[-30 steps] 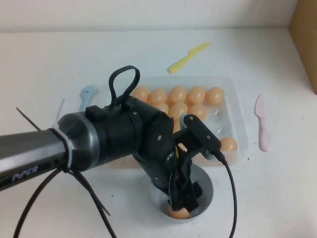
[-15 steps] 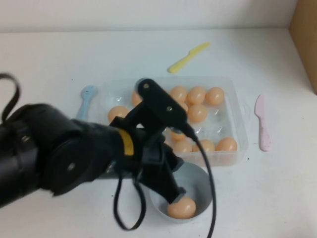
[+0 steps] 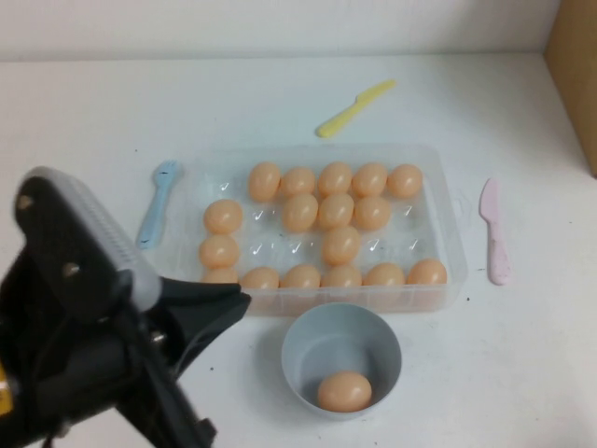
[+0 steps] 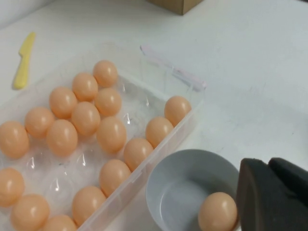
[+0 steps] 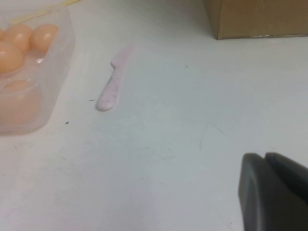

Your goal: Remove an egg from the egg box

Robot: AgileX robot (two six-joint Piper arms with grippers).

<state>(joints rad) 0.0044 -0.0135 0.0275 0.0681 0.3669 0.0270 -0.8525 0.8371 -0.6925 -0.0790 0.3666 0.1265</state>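
A white table point(image 3: 84, 112) seen from above holds a clear plastic egg box point(image 3: 448, 210) filled with rows of peach-orange eggs. Just in front of the box, on the robot's side, stands a round grey-blue bowl point(image 3: 308, 341), near but not touching the box's front wall. One egg point(image 3: 344, 391) lies alone inside the bowl, resting on its floor toward the near side. In the left wrist view the same egg point(image 4: 218, 212) sits in the bowl point(image 4: 178, 185) beside the egg box point(image 4: 190, 120).

The left gripper point(image 3: 201, 313) fills the lower left of the overhead view, raised above the table, to the left of the bowl and apart from it. Its dark fingers are pressed together with nothing between them. In its own wrist view, the fingertips point(image 4: 262, 199) appear close beside the egg but not holding it.

The right gripper point(image 5: 274, 192) shows only in its own wrist view, over bare table, its two dark fingers meeting and empty.

Three toy utensils lie around the box: a yellow knife point(image 3: 354, 107) behind it, a blue fork point(image 3: 157, 201) to its left, and a pink knife point(image 3: 494, 231) to its right. A brown cardboard box point(image 3: 574, 75) stands at the far right edge.
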